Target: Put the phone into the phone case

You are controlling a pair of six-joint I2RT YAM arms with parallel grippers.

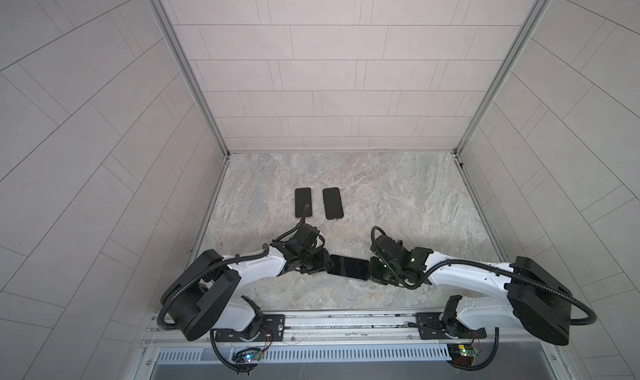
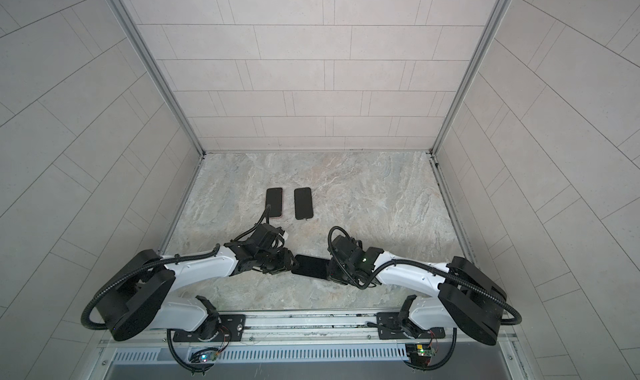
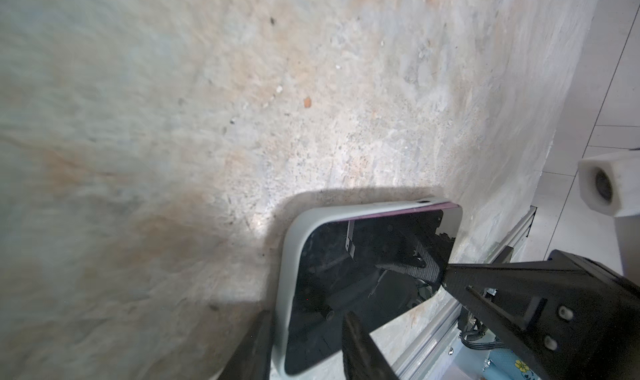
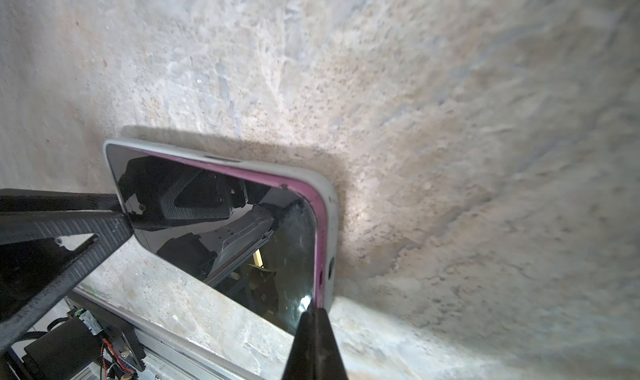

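A phone [image 1: 348,266] with a dark screen and pink rim lies crosswise near the table's front, set in a pale grey phone case [image 3: 289,274]. In the right wrist view the pink rim [image 4: 313,201] stands above the case wall [image 4: 331,205] along one long side and round the end corner. My left gripper [image 3: 308,314] is at the left end. One finger lies against the case's outer wall and the other comes in over the near long edge, so it pinches that corner. My right gripper [image 4: 311,309] is shut, with its tips pressed on the pink rim at the right end.
Two more dark phones [image 1: 303,202] [image 1: 332,203] lie side by side further back on the marble table [image 1: 398,194]. A metal rail [image 1: 346,321] runs along the front edge. Tiled walls enclose the left, right and back.
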